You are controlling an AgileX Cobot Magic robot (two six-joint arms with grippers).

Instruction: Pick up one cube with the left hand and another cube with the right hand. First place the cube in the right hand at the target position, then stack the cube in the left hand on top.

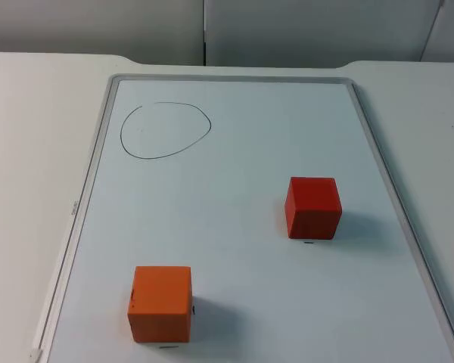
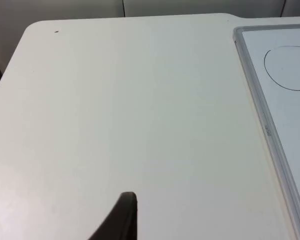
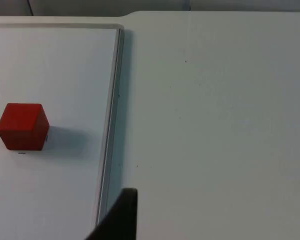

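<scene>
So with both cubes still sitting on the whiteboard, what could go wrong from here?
1. The orange cube lies near the whiteboard's front edge, far from the drawn circle, so a long carry could loosen a weak grip.
2. The red cube sits square to the whiteboard, but fingers closing on its corners might twist it.
3. The circle is small, so a badly centred first cube may leave the stack leaning or toppling.
</scene>
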